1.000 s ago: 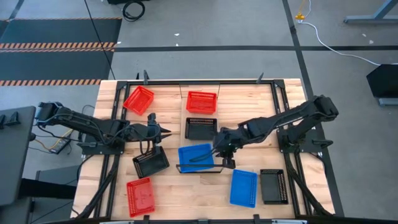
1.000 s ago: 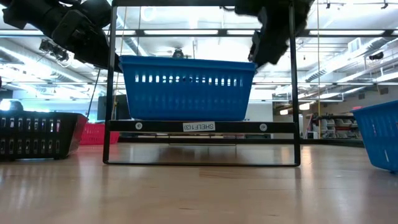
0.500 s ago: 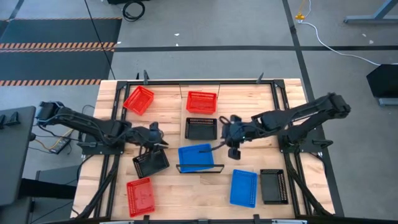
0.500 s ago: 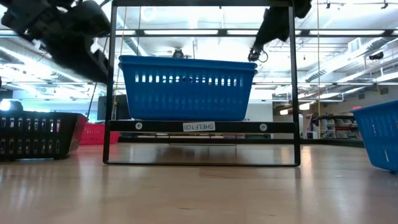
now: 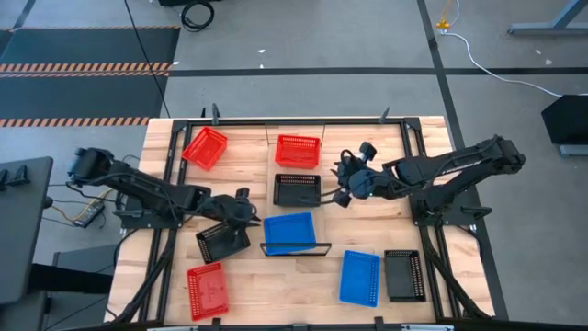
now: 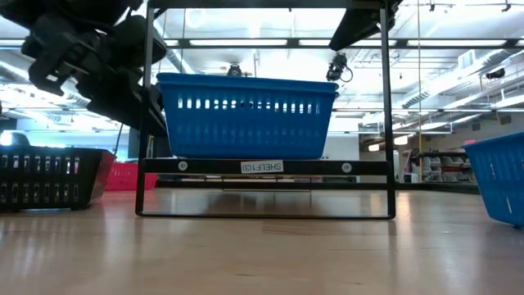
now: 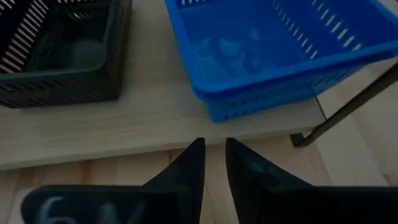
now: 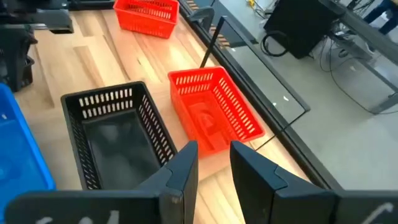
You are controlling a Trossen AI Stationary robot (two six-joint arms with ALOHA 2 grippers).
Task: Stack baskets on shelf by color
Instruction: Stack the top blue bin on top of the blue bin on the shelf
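The shelf (image 5: pixel 297 169) runs from the far side toward the near side at the table's middle. It carries a red basket (image 5: pixel 298 150), a black basket (image 5: pixel 297 189) and a blue basket (image 5: pixel 290 232) in a row, each resting on its bottom. My left gripper (image 5: pixel 252 210) hangs low just left of the shelf, between a loose black basket (image 5: pixel 222 241) and the blue one, pointing at the blue basket (image 7: pixel 273 50). Its fingers (image 7: pixel 214 144) stand a little apart with nothing between them. My right gripper (image 5: pixel 334 193) is raised right of the shelf, facing the shelf's black basket (image 8: pixel 118 140) and red basket (image 8: pixel 214 115), slightly open (image 8: pixel 214 147) and empty.
Loose on the table are a red basket (image 5: pixel 204 147) at the far left, a red one (image 5: pixel 207 290) at the near left, and a blue (image 5: pixel 359 277) and a black basket (image 5: pixel 404 275) at the near right. The shelf's black frame (image 6: pixel 262 167) stands at its near end.
My right gripper has drawn away from the blue basket's right side, risen and gone toward the far edge, turning to face the far baskets. My left gripper has sunk and moved toward the shelf. The blue basket has stayed on the shelf.
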